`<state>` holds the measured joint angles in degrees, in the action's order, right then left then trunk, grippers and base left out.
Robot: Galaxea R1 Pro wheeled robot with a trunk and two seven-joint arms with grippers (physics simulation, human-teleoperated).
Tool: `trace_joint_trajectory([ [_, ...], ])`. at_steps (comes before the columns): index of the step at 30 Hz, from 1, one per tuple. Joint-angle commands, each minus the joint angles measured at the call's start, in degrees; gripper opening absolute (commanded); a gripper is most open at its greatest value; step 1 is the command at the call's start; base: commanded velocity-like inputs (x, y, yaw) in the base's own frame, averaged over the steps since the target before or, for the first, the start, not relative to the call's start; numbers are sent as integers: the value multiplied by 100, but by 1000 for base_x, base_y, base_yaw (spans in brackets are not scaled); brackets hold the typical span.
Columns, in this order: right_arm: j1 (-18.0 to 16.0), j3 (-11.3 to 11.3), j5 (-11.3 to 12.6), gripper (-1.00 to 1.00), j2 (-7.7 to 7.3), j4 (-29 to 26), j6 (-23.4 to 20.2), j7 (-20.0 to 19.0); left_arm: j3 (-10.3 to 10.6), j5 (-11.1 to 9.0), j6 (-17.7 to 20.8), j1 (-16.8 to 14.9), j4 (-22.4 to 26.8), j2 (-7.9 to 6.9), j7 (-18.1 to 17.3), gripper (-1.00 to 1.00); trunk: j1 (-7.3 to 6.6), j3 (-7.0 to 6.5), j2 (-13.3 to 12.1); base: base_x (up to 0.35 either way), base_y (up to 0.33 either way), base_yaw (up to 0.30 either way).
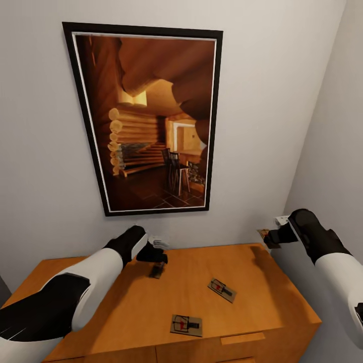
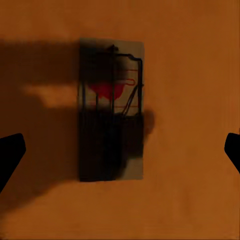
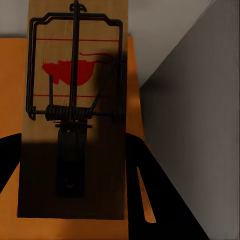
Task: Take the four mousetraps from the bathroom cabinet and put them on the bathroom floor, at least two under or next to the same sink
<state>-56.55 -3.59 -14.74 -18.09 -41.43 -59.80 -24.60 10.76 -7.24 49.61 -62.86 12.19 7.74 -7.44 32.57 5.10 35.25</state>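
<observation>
Seemingly little was done: the right gripper (image 3: 75, 200) clamped one mousetrap (image 3: 75, 100), three (image 1: 186, 325) lay on the cabinet (image 1: 262, 302). The left gripper (image 2: 120, 150) hovered, spread, over one.

Left gripper (image 1: 157, 256) spread open, pointing down at 11 o'clock; right gripper (image 1: 269, 237) clamped, raised at 2 o'clock.
</observation>
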Motion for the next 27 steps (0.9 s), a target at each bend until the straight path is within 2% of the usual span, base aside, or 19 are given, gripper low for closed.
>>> trace_joint_trajectory([
  [1, -5, -20, -36, -100, -16, -6, -20, -42, 43, -64, -55, -7, -106, -4, 5, 100, 2, 10, 10, 0, 0, 0],
  [3, -5, -24, -32, -100, -41, -2, -20, -39, 37, -73, -394, -7, -414, -7, 10, 100, 2, 10, 10, 0, 0, 0],
  [5, -5, -26, -31, -100, -64, -1, -20, -37, 31, -85, -554, -7, -533, -8, 14, 100, 2, 10, 10, 0, 0, 0],
  [10, -5, -27, -40, -100, -91, 2, -20, -36, 6, -92, -687, -7, -613, -7, 44, 100, 2, 10, 10, 0, 0, 0],
  [14, -5, -27, -89, -100, -96, 21, -20, -36, -13, -114, -715, -7, -626, -6, 285, 100, 2, 10, 10, 0, 0, 0],
  [17, -5, -27, -100, -100, -97, 31, -20, -36, -43, -292, -731, -7, -617, -3, 584, 100, 2, 10, 10, 0, 0, 0],
  [19, -5, -33, -105, -100, -98, 35, -8, -36, -56, -527, -741, -7, -600, 3, 769, 100, 2, 10, 10, 0, 0, 0],
  [22, -5, -33, -107, -100, -98, 37, 6, -36, -60, -725, -754, -7, -585, 36, 891, 100, 2, 10, 10, 0, 0, 0],
  [27, -5, -29, -108, -100, -98, 38, 12, -36, -62, -785, -766, -7, -577, 163, 957, 100, 2, 10, 10, 0, 0, 0],
])
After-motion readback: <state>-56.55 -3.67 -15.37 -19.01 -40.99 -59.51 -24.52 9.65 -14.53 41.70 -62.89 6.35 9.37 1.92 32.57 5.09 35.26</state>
